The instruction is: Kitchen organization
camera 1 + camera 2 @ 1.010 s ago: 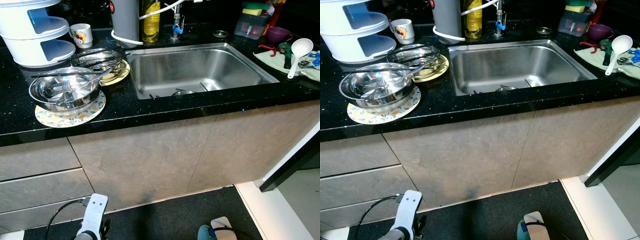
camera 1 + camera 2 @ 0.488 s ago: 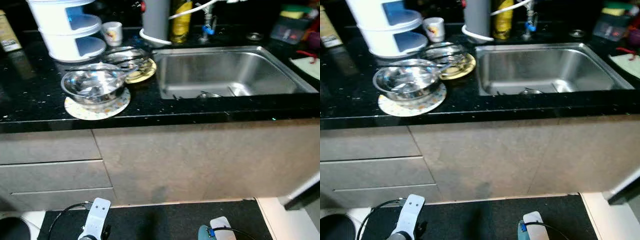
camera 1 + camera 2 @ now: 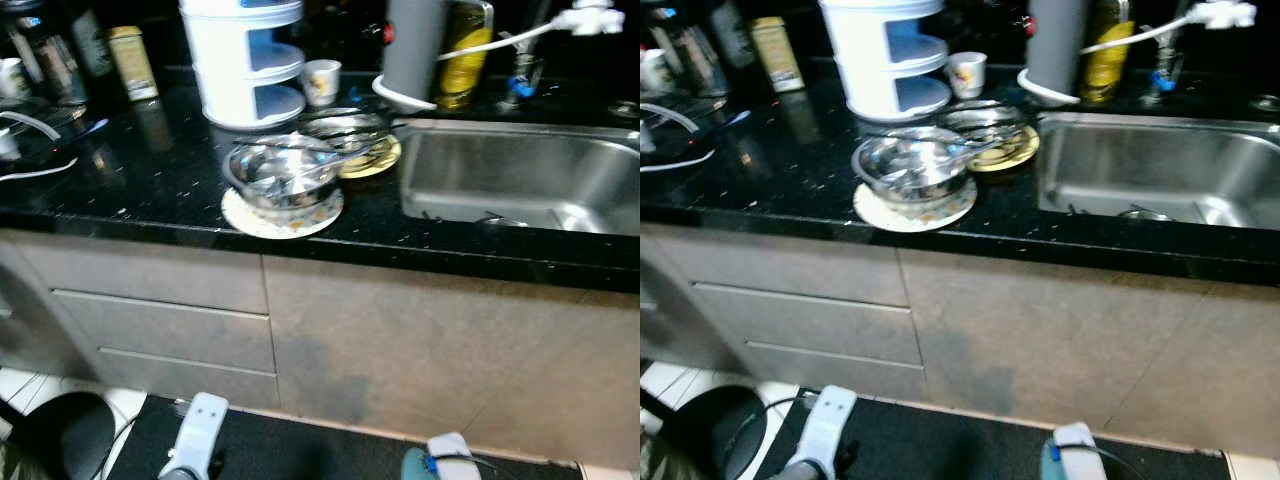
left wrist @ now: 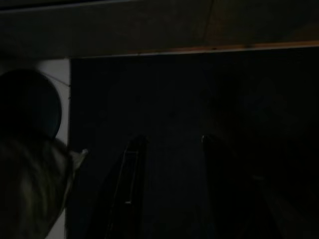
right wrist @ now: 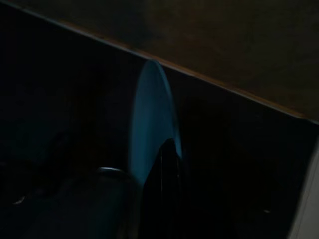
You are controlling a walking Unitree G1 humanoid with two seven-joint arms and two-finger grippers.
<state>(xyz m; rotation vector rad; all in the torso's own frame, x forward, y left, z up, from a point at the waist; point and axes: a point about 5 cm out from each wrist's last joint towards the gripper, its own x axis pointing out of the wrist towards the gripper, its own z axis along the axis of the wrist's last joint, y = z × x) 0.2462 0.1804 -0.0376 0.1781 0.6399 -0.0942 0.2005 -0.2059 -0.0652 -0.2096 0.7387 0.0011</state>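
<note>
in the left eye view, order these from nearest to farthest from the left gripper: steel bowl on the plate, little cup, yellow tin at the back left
The left gripper hangs low before the cabinet.
1. steel bowl, near the counter's front edge, above the gripper.
2. little cup, farther back, beside the white tiered container.
3. yellow tin, back left by the wall. The cup and tin are close; treat that order as loose.

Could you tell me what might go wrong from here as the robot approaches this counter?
The steel bowl sits on a patterned plate near the counter's front edge, with utensils sticking out; a careless reach could knock it off. A white cable lies on the counter at the left and might snag. The right hand holds a teal plate edge-on, which could slip.
</note>
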